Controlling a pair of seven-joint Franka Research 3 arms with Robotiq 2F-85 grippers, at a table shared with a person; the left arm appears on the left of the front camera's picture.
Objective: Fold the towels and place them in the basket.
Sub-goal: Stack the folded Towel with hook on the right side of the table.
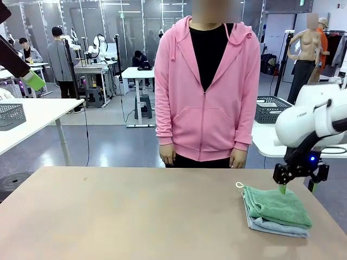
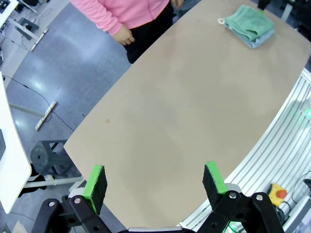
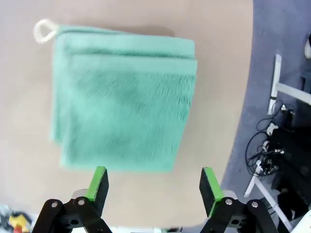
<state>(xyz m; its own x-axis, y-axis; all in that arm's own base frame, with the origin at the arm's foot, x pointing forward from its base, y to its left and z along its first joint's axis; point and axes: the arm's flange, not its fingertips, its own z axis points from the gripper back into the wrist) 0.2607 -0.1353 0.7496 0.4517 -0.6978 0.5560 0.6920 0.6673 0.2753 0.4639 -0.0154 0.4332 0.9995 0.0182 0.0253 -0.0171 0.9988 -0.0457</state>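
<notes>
The green towel (image 1: 276, 206) lies folded on top of the folded light blue-grey towel (image 1: 276, 226) at the table's right side, with its white loop (image 1: 239, 185) at the far left corner. My right gripper (image 1: 283, 188) hovers open well above the stack's near side. In the right wrist view the green towel (image 3: 124, 97) spreads below the open right gripper (image 3: 154, 187), nothing between the fingers. My left gripper (image 1: 32, 80) is raised high at the far left; it stands open (image 2: 154, 183) over bare table, with the green towel (image 2: 245, 22) and the blue-grey towel (image 2: 257, 41) far off. A dark grey mesh basket (image 1: 274, 108) sits on a white table behind.
A person in a pink hoodie (image 1: 209, 86) stands at the table's far edge, hands hanging down. The brown tabletop (image 1: 135, 216) stretches left of the towels. Another mesh basket (image 1: 11, 115) rests on a white table at the far left.
</notes>
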